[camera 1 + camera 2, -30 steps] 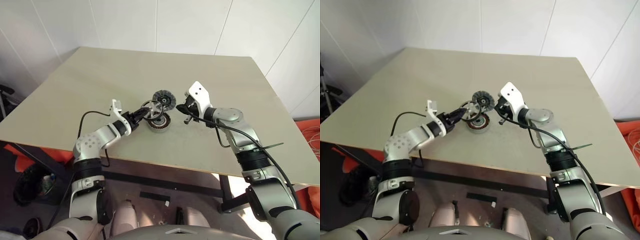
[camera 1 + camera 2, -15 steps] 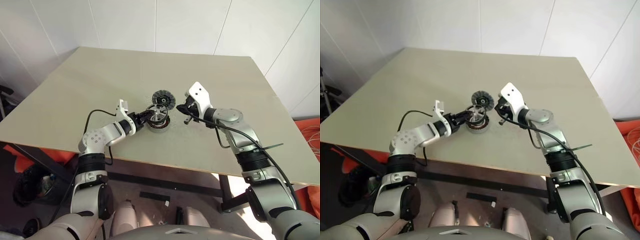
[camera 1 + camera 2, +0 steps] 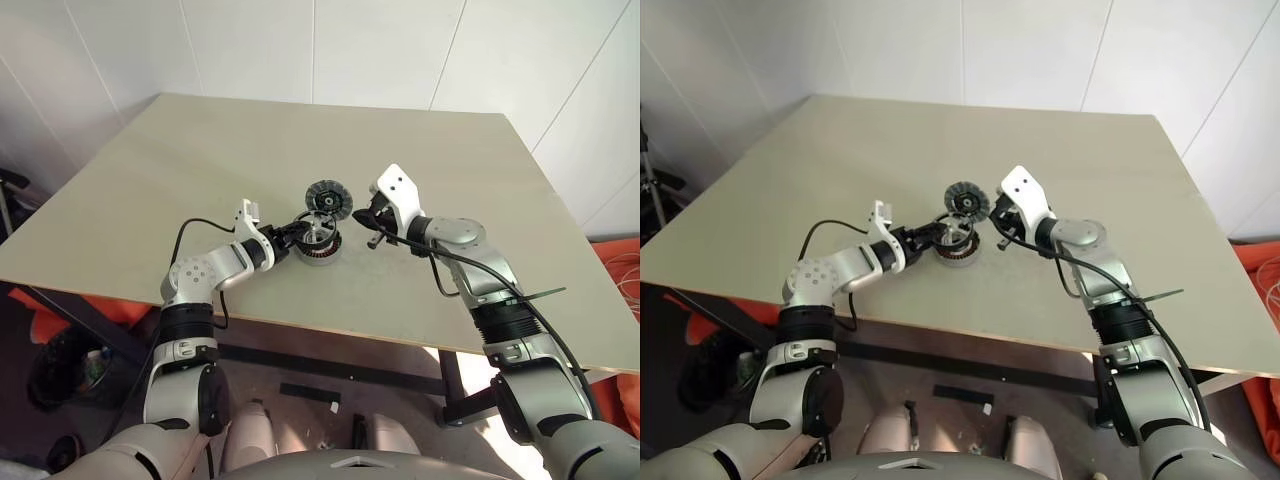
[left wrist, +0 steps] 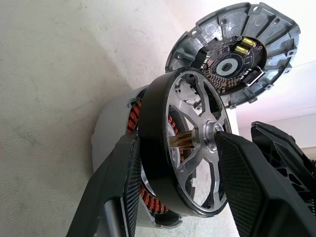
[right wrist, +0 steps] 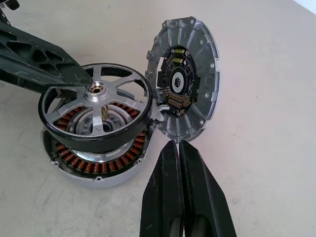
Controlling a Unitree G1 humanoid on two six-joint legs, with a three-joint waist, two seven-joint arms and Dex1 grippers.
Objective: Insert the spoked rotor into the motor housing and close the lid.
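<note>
Lower and further in than a second ago, the left gripper (image 3: 297,232) now carries the rotor (image 3: 320,229) right over the housing (image 3: 318,247), where before it held the wheel up and off to the housing's left. Its two fingers (image 4: 118,197) are partway open and clamp the rotor across its thickness, one on the rim's outer side, the other against the hub on the spoked face. From the right wrist, the rotor (image 5: 96,111) sits tilted just above the housing (image 5: 94,165), partly over the copper windings, its short shaft pointing down toward the middle; I cannot tell whether it touches the housing rim.

Over that second the right gripper (image 5: 178,148) has kept its place. Its fingers are pressed together with nothing between them, and their tips hover just short of the lid's lower edge.

Standing on edge, the lid (image 3: 328,198) leans against the far side of the housing and rotor, its inner face with the dark centre and ribbed rim turned toward the right gripper.

All three parts are grouped near the middle of the tabletop (image 3: 200,150), somewhat closer to the near edge than the far one, well away from every corner. Both arms reach in from the near edge, one on each side of the cluster.
</note>
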